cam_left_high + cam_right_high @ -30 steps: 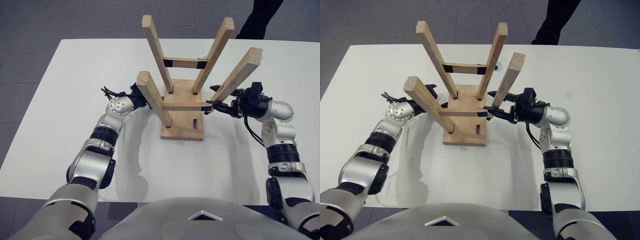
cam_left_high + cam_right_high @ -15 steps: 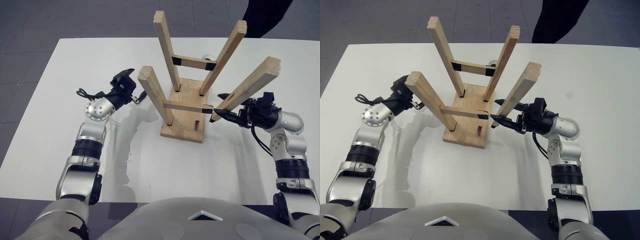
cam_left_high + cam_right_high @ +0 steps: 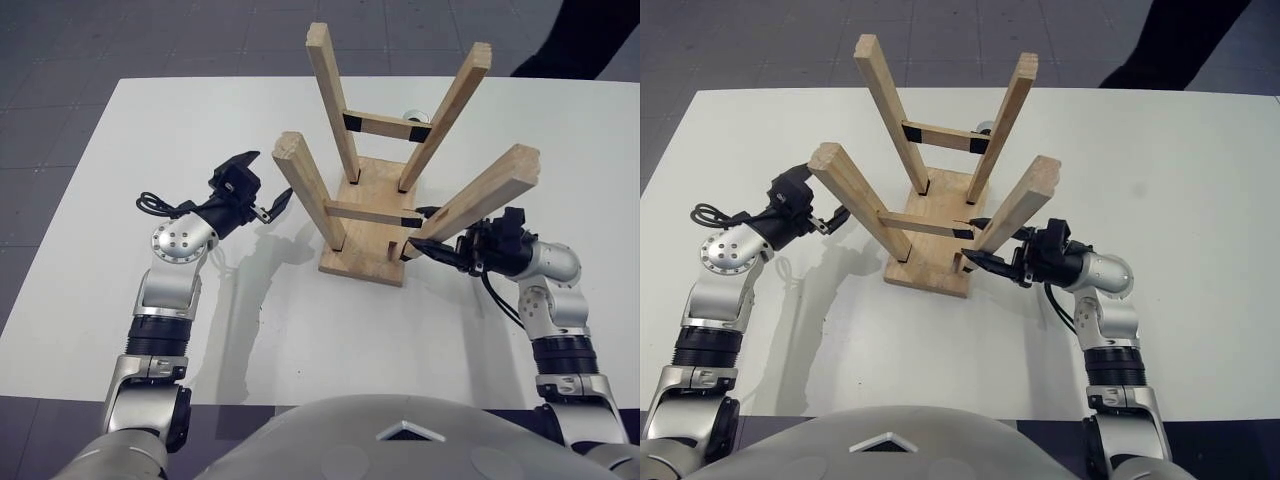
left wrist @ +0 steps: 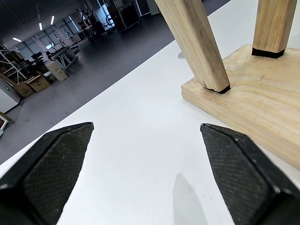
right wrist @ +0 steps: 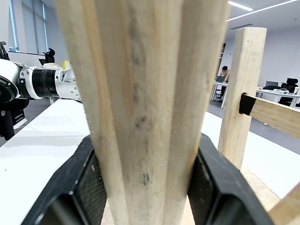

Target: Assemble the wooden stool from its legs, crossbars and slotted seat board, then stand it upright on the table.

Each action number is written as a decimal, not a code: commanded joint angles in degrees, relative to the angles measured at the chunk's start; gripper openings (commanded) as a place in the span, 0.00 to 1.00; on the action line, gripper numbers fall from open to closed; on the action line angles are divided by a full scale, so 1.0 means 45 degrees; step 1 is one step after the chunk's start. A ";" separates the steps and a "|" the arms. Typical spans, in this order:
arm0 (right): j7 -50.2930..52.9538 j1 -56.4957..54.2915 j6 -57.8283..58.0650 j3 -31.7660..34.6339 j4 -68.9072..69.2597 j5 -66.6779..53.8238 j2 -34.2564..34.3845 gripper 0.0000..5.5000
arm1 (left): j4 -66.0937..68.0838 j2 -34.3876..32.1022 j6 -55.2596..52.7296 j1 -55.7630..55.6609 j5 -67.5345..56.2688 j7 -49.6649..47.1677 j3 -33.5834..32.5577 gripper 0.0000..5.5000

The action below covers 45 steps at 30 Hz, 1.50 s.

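Stool [image 3: 375, 190] sat upside down mid-tabletop [image 3: 120, 200]: seat board [image 3: 365, 258] flat, three legs slotted in, crossbars [image 3: 385, 125] attached. My right tool [image 3: 418, 230] clamped the fourth leg [image 3: 485, 190], tilted at the board's near right corner, apparently unseated. Left tool [image 3: 265, 178] gaped open, apart. Seating and flipping upright were left.

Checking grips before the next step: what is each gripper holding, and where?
The right gripper is shut on the near right leg, low down by the seat board. The left gripper is open, holding nothing.
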<state>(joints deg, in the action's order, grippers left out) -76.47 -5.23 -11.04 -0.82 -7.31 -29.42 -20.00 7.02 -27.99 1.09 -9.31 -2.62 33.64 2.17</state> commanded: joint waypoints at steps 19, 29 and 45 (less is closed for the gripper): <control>-0.0513 -0.0238 -0.1895 -0.0852 -0.2511 0.0718 0.0486 0.37 | -0.0192 0.0118 -0.0245 0.0012 0.0114 0.0450 0.0581 0.77; -0.0513 -0.0479 -0.1709 -0.1072 -0.3370 0.1368 0.0017 0.37 | -0.0372 0.0234 -0.0326 0.0222 0.0146 0.0297 0.0612 0.77; -0.0518 -0.1684 0.1396 -0.2259 -0.3432 0.1882 -0.2081 0.37 | -0.0672 0.0492 -0.0349 0.0686 0.0244 -0.0508 0.0483 0.77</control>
<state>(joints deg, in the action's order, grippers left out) -77.73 -16.09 -8.10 -9.44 -20.79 -23.98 -27.39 4.17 -25.78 0.06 -6.29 -2.02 31.67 4.34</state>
